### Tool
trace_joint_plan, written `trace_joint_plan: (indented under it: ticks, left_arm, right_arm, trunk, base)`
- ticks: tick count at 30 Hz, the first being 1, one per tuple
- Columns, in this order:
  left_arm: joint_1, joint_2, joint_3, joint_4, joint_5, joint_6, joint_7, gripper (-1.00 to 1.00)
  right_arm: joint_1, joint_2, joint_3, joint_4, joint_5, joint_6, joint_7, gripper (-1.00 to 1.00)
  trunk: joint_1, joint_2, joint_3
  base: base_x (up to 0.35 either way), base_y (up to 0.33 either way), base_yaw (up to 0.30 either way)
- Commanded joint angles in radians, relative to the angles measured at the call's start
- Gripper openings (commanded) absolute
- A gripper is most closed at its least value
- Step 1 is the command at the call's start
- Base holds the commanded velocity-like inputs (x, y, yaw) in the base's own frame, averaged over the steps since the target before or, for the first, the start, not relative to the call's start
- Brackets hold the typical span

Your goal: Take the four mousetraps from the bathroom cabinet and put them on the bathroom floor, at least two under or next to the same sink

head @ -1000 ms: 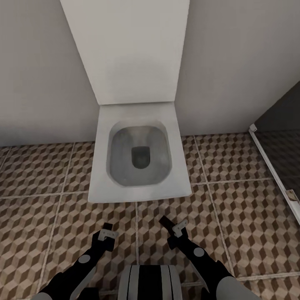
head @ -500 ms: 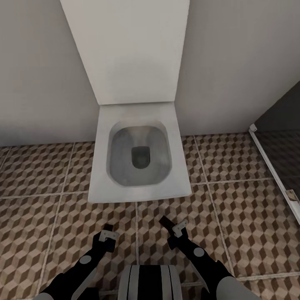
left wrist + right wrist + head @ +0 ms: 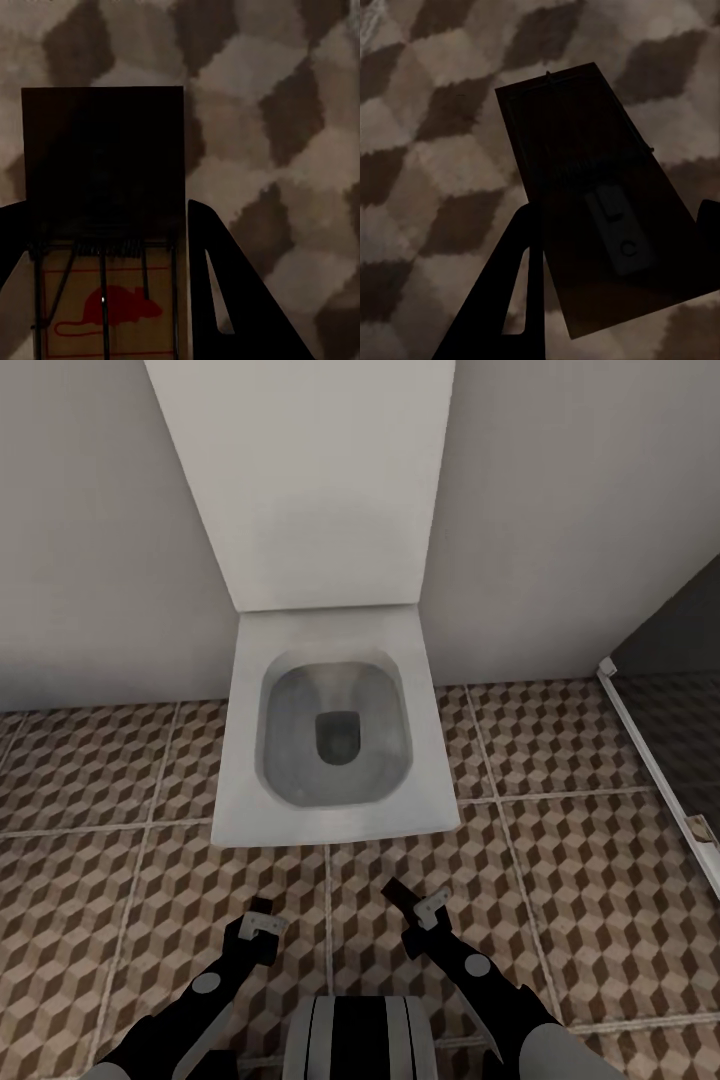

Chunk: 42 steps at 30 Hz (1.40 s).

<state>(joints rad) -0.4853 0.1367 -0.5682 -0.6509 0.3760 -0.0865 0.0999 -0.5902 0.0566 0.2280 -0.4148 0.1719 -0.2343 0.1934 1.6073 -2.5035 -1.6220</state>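
Note:
I hold two mousetraps low over the bathroom floor point(image 3: 120, 880), one in each gripper. My left gripper point(image 3: 262, 912) is shut on a mousetrap point(image 3: 105, 300), a pale board with a red mouse print and wire parts, clamped between the fingers point(image 3: 225, 300). My right gripper point(image 3: 410, 900) is shut on a second mousetrap point(image 3: 585, 202), which looks dark here and pokes forward past the gripper as a mousetrap point(image 3: 395, 889). Cube-patterned tiles lie just beyond both traps. The cabinet and the sink are out of view.
A white toilet point(image 3: 335, 810) with its lid raised stands straight ahead against the grey wall, its front edge close beyond both grippers. A shower enclosure with a white frame point(image 3: 650, 760) borders the floor at the right. Tiled floor spreads to the left and right of the toilet.

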Motion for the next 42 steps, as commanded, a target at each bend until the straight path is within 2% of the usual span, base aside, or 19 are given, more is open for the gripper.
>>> trace_joint_plan:
  ticks: [1,16,25,28,36,42]
  left_arm:
    - [-0.001,0.001,-0.009,0.0,0.006,-0.004,0.011,-1.0]
    - [-0.001,0.001,-0.01,-0.004,0.006,-0.004,0.011,-1.0]
    - [-0.001,0.0,-0.01,-0.004,0.006,-0.004,0.011,-1.0]
    - [-0.001,0.0,-0.01,-0.004,0.006,-0.004,0.011,-1.0]
    - [-0.001,0.0,-0.01,-0.004,0.006,-0.004,0.011,-1.0]
    - [-0.001,0.0,-0.01,-0.004,0.005,-0.005,0.011,-1.0]
  right_arm:
    - [0.0,0.0,-0.001,0.001,0.008,-0.003,-0.002,-1.0]
    - [0.0,0.0,-0.001,0.001,0.008,-0.003,-0.002,-1.0]
    - [0.0,0.0,-0.001,0.001,0.008,-0.004,-0.002,-1.0]
    - [0.0,-0.001,-0.001,0.0,0.008,-0.006,-0.001,-1.0]
    - [0.0,-0.001,0.0,-0.001,0.008,-0.108,0.013,-1.0]
    - [0.0,-0.005,0.002,-0.002,0.024,-0.129,0.055,-1.0]
  trunk:
    - [0.0,0.0,0.0]
    - [0.0,0.0,0.0]
    - [0.004,-0.002,-0.035]
    - [0.004,-0.002,-0.035]
    - [0.004,-0.002,-0.035]
    - [0.004,-0.002,-0.035]
  base:
    - [0.0,0.0,0.0]
    - [0.0,0.0,0.0]
    - [0.0,0.0,0.0]
    - [0.0,0.0,0.0]
    - [0.0,0.0,0.0]
    - [0.0,0.0,0.0]
